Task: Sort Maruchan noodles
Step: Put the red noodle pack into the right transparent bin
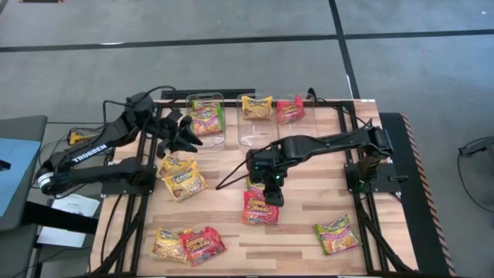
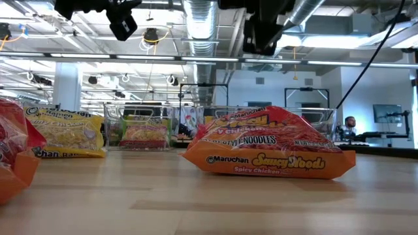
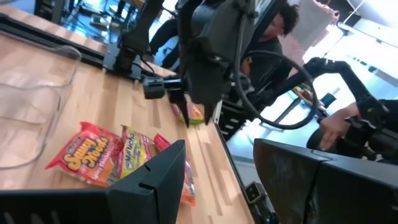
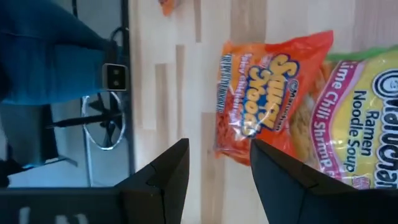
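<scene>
Maruchan noodle packets lie flat about the table. An orange packet (image 1: 261, 209) lies mid-table, with a green lime-chili packet (image 4: 364, 118) beside it, overlapping its edge. My right gripper (image 1: 271, 188) hangs open above these two, slanting down, and nothing is between its fingers (image 4: 163, 177). The orange packet (image 4: 264, 99) shows just beyond them. My left gripper (image 1: 182, 133) stands open and level at the far left, beside the clear bins (image 1: 207, 120), holding nothing. One bin holds a pink-green packet (image 1: 208, 122).
Yellow packets (image 1: 184, 182) lie at the left. A yellow (image 1: 166, 244) and a red packet (image 1: 203, 245) lie near the front left, a green one (image 1: 337, 234) at the front right. More packets (image 1: 258, 106) sit at the far bins. A person's hand (image 3: 333, 127) shows beyond the table.
</scene>
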### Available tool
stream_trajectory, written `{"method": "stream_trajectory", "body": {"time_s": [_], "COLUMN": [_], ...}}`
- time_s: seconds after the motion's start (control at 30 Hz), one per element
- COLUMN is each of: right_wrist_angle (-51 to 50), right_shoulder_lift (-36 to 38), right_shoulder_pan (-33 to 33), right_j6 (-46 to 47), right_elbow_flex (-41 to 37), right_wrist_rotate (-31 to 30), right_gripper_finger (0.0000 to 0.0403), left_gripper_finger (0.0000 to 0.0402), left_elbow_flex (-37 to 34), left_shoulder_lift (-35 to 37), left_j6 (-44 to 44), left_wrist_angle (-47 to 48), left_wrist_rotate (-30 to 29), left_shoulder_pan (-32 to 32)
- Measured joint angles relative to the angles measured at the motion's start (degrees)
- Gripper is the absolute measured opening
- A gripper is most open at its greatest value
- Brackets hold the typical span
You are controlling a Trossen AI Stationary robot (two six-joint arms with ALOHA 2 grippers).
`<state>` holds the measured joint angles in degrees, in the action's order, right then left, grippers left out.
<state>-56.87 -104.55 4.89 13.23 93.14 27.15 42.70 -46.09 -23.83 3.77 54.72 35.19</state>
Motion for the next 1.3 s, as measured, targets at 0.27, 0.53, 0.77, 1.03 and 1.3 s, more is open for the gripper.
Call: {"method": "stream_trajectory", "body": {"time_s": [0.27, 0.53, 0.77, 1.03, 1.3], "right_wrist_angle": [3.1, 3.0, 1.4, 2.7, 3.5], "right_shoulder_lift": [-0.7, -5.6, -10.0, -12.3, -12.9], "right_shoulder_pan": [0.0, 0.7, 1.8, 2.2, 2.2], "right_j6": [1.2, 2.0, 2.6, 6.9, 9.8], "right_elbow_flex": [-2.8, -2.8, -2.9, -2.9, -2.9], "right_wrist_rotate": [-7.1, -9.6, -10.3, -9.6, -10.4], "right_gripper_finger": [0.0209, 0.0244, 0.0244, 0.0244, 0.0187], "left_gripper_finger": [0.0176, 0.0176, 0.0176, 0.0176, 0.0176], "left_elbow_flex": [0.0, 0.0, 0.0, 0.0, 0.0], "left_shoulder_lift": [0.0, 0.0, 0.0, 0.0, 0.0], "left_j6": [0.0, 0.0, 0.7, 0.9, 0.9], "left_wrist_angle": [0.4, 0.9, 1.7, 1.9, 2.0], "left_wrist_rotate": [0.0, 0.0, -0.1, 0.0, 0.0], "left_shoulder_pan": [-0.7, -0.7, -0.7, -0.7, -0.7]}}
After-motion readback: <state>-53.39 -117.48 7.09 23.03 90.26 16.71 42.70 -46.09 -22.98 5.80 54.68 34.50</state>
